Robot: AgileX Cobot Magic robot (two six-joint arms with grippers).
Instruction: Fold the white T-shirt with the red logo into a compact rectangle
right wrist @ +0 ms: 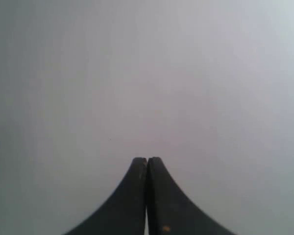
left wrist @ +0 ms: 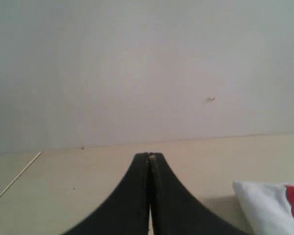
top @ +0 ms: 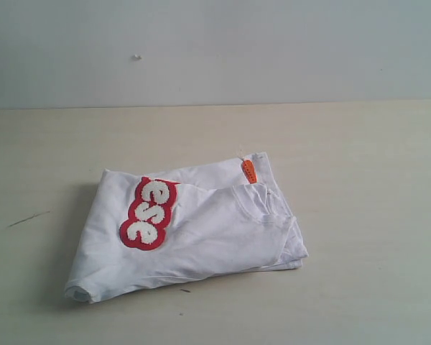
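Observation:
The white T-shirt [top: 194, 226] lies folded into a rough rectangle in the middle of the pale table [top: 359, 180]. Part of the red logo [top: 149, 213], showing the fuzzy letters "ese", faces up on its left half, and an orange neck tag [top: 249, 171] sticks out at the far right corner. Neither arm appears in the exterior view. My left gripper [left wrist: 149, 156] is shut and empty, held above the table, with a corner of the white T-shirt [left wrist: 267, 205] off to one side of it. My right gripper [right wrist: 147, 159] is shut and empty, facing only a plain grey wall.
A grey wall [top: 215, 50] rises behind the table's far edge. A thin dark scratch [top: 29, 218] marks the tabletop left of the shirt. Bare tabletop surrounds the shirt on all sides.

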